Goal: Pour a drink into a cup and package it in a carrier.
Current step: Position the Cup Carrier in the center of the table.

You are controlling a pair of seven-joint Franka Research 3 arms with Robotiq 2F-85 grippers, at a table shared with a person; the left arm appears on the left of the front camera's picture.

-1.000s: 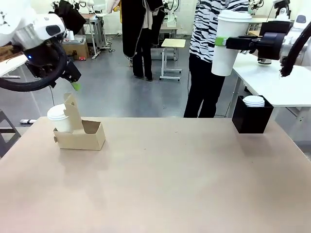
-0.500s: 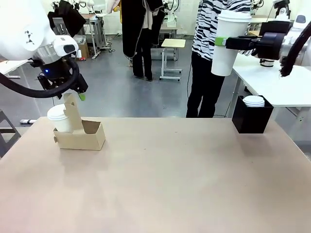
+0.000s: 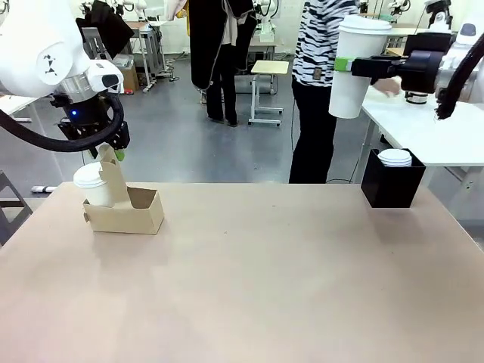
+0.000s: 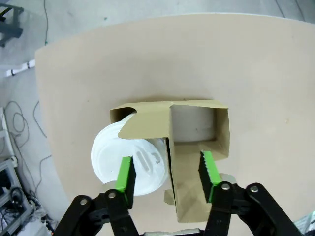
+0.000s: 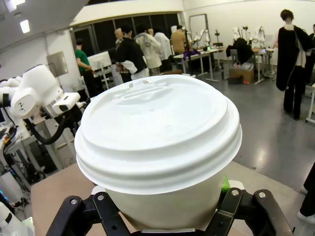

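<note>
Cardboard carrier (image 3: 140,215) handle straddled by lowered left pincer (image 4: 166,158), raised cup (image 3: 352,72) unmoved

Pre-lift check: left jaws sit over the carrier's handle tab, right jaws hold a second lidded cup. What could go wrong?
1. One left pad hangs over the seated cup, not beside the handle tab: closing lower may hit its lid.
2. The carrier holds one cup, its other hole empty: lifted by the tab, it may tilt.
3. The right jaws grip the raised cup high in the air: a slip would spill.
</note>
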